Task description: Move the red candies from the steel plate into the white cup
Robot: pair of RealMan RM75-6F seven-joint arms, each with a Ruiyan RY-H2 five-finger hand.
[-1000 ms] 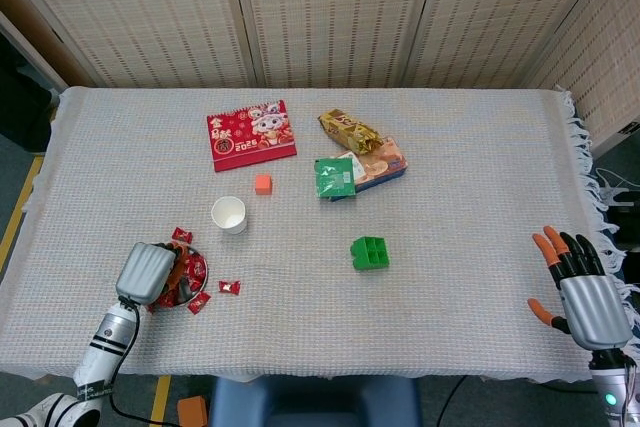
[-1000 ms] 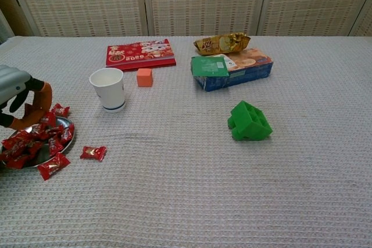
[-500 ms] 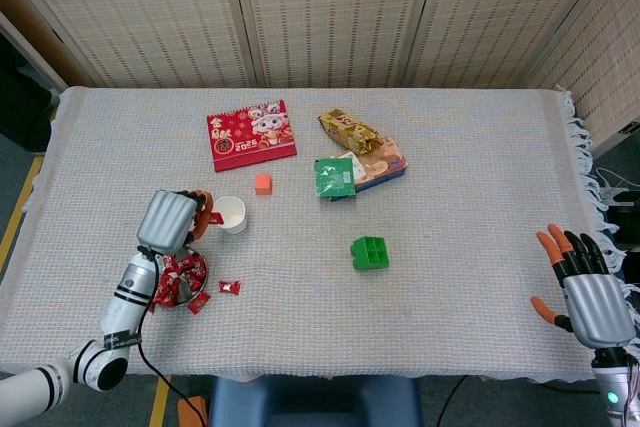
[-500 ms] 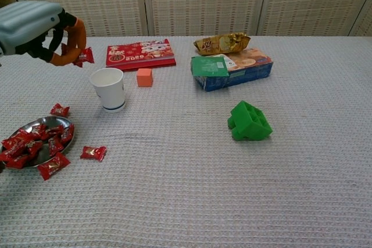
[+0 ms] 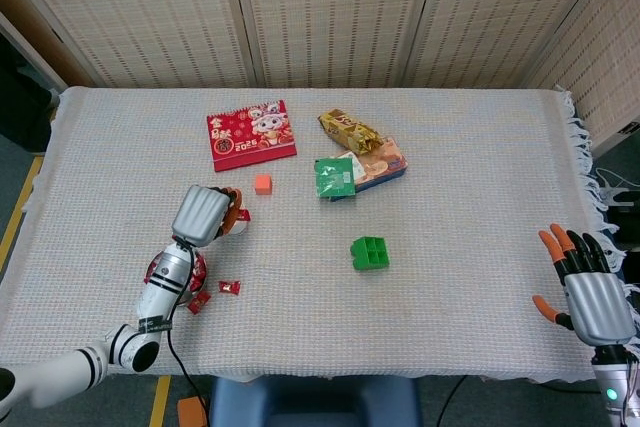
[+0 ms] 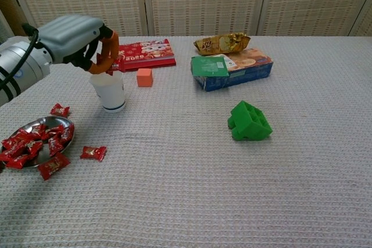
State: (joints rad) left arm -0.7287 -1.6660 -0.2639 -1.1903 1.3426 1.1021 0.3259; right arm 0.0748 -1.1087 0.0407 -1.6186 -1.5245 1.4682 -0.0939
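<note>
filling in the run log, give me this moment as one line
left robot hand: holding red candy over white cup | right robot hand: open, idle at table edge | steel plate: candies remain | three loose beside it

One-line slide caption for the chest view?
Left hand holds a red candy over the white cup; more candies fill the steel plate.

left hand (image 6: pixel 87 45) above white cup (image 6: pixel 110 94), pinching red candy (image 6: pixel 114 64).
</note>
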